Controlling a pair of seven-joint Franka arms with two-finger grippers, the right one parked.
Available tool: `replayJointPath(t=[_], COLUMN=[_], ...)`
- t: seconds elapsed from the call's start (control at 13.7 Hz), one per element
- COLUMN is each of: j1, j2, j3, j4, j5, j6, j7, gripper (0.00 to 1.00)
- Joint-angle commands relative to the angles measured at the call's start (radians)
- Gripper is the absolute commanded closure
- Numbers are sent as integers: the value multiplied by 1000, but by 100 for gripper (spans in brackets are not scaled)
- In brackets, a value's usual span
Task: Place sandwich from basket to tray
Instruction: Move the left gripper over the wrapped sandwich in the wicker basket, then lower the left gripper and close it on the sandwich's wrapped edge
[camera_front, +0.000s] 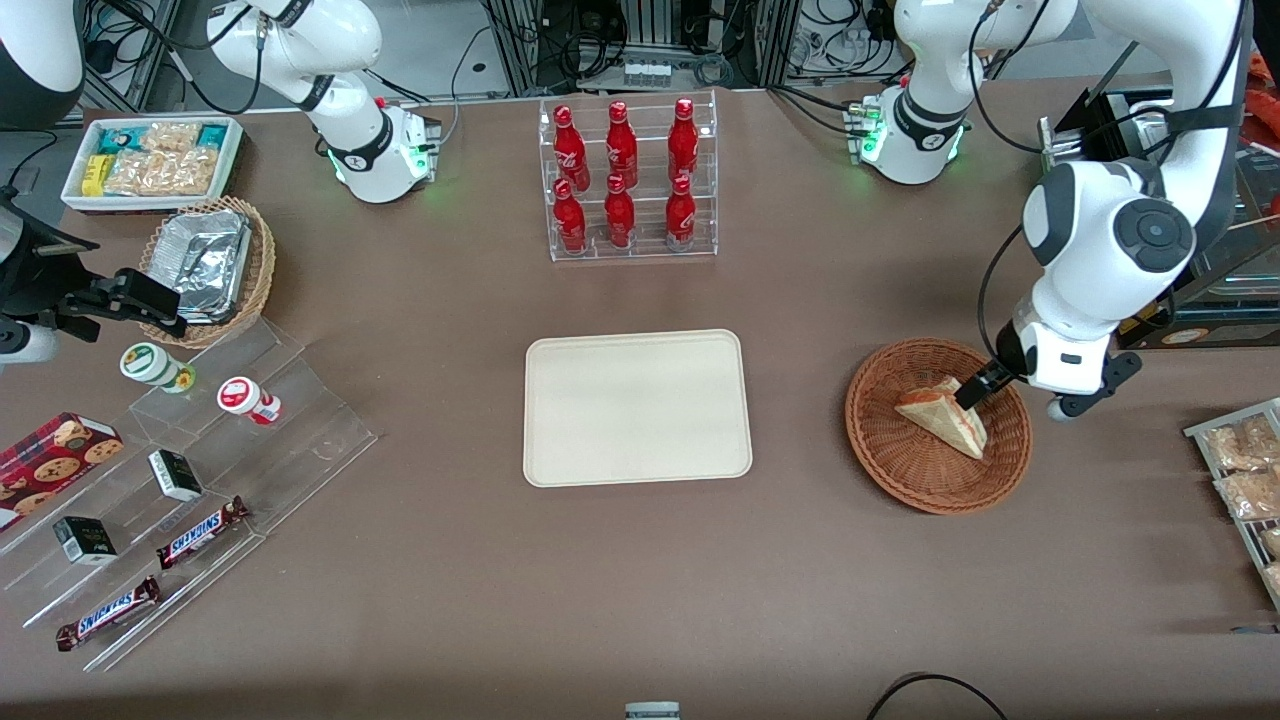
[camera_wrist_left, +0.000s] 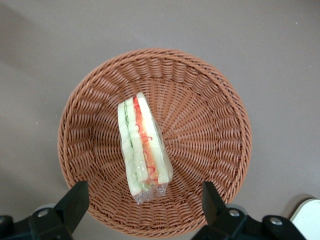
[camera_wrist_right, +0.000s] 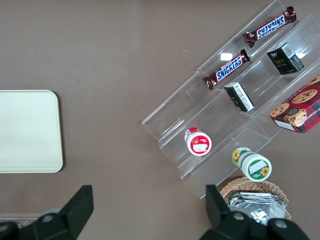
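- Your pincer (camera_wrist_left: 142, 200) hangs over the basket (camera_front: 900, 470), jaws spread wide and holding nothing; in the wrist view one finger (camera_wrist_left: 75, 200) shows on each side of the sandwich's wrapped end, neither touching it.
- The sandwich (camera_front: 945, 417) lies on its side in the basket, filling edge up, in clear wrap.
- The tray (camera_front: 637, 407) sits bare at mid-table, well apart from the basket, toward the parked arm's end.
- The brown table (camera_front: 800, 600) between basket and tray carries nothing.
- A clear rack of red bottles (camera_front: 625, 175) stands farther from the front camera than the tray.
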Motion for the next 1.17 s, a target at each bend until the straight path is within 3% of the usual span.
replayJointPath(t=[0.0,1.1], j1=[-8,-8], j2=[-4,174], j3=[1,3], j4=[-36,-80], j5=[9,9], j6=[41,225], j7=[-45,-126], gripper=[0,3])
